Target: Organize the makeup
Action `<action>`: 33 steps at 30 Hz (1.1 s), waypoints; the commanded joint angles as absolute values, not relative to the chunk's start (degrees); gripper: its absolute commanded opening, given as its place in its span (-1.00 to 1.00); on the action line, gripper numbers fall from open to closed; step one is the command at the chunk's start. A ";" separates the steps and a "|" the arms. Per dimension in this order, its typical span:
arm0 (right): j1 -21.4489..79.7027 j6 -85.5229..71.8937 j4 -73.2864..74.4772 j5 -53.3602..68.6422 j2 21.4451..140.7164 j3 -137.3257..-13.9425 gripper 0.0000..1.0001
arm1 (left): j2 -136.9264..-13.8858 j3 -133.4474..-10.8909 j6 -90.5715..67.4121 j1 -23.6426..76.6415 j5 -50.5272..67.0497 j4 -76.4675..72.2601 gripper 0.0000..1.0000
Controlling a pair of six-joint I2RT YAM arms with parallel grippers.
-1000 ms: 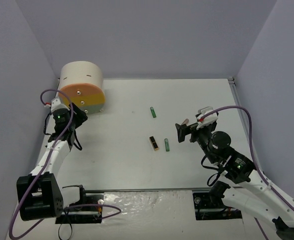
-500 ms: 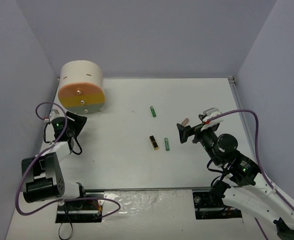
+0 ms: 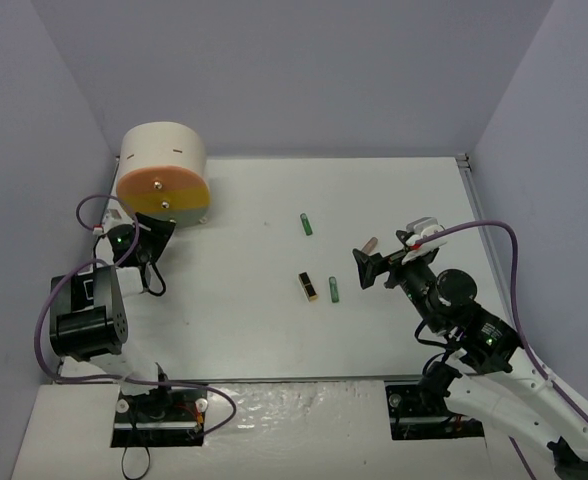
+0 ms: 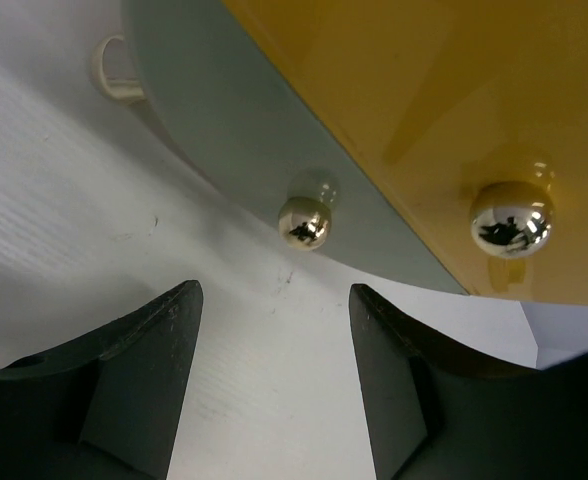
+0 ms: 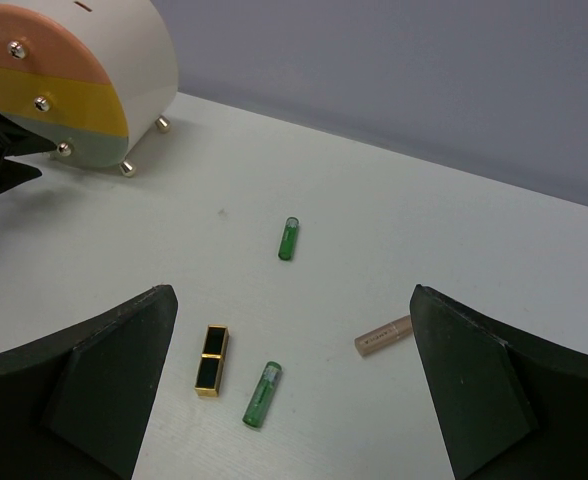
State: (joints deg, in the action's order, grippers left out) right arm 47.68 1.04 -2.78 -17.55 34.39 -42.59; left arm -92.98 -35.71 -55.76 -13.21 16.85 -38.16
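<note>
Several small makeup tubes lie mid-table: a green tube (image 3: pixel 305 224) (image 5: pixel 288 239), a gold-black tube (image 3: pixel 308 286) (image 5: pixel 212 360), a second green tube (image 3: pixel 334 291) (image 5: pixel 261 395) and a beige-pink tube (image 3: pixel 371 243) (image 5: pixel 384 337). My right gripper (image 3: pixel 367 267) (image 5: pixel 292 300) is open and empty, hovering just right of them. My left gripper (image 3: pixel 161 224) (image 4: pixel 274 340) is open and empty, low at the front of the drum box, facing the knob (image 4: pixel 305 222) of its bottom green drawer. No sponges or compacts are in view.
The cream drum-shaped box (image 3: pixel 162 175) (image 5: pixel 74 80) stands at the back left, its pink, yellow and green drawers shut. The yellow drawer's knob (image 4: pixel 511 218) is above my left fingers. Walls close the table on the left, back and right.
</note>
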 commanded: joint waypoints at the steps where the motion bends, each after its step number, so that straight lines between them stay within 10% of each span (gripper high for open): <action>1: 48.08 0.79 -7.77 -17.36 35.11 -42.89 1.00 | -94.27 -41.27 -56.54 -13.45 17.53 -46.74 0.13; 33: 48.08 1.41 -7.81 -16.94 36.04 -43.07 1.00 | -100.54 -46.49 -57.22 -12.24 19.15 -48.32 -0.29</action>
